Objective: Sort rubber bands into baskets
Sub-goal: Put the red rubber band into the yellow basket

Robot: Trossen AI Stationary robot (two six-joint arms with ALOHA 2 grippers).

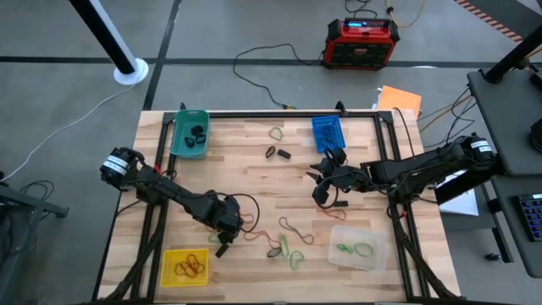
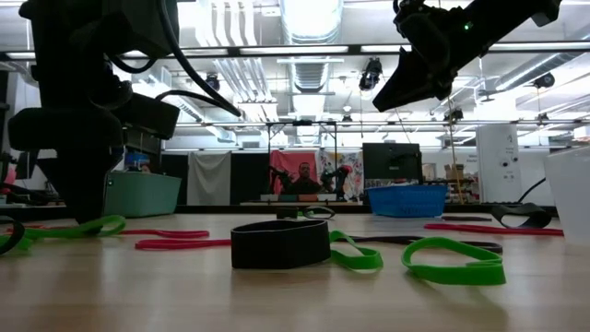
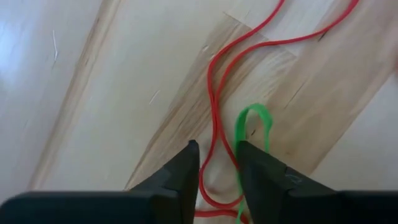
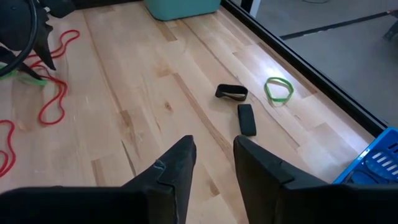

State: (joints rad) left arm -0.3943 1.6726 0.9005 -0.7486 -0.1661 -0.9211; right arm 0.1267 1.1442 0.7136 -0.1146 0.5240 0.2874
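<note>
Left gripper [image 3: 217, 163]: down at the table near the yellow basket [image 1: 169, 257]; fingers straddle the looped end of a red band [image 3: 214, 112], narrow gap, not yet pinched.
Green band [image 3: 252, 124]: just beside the red strands, partly under one finger; risk of catching both.
Step in hand: judged to be the pick of the red band for the yellow basket, which already holds red-orange loops.
Doing it well: centre the strands between the pads, close fully, lift straight and slowly; check the green one drops off.
Right gripper [image 4: 214, 163]: hovers above the table near the blue basket [image 1: 327, 131], fingers slightly apart, holding nothing.
Loose bands: two black bands [image 4: 239, 106] and a green loop [image 4: 278, 89] on the wood ahead of it.
Other baskets: teal basket [image 1: 179, 144] holds black bands; clear basket [image 1: 373, 241] holds green.
</note>
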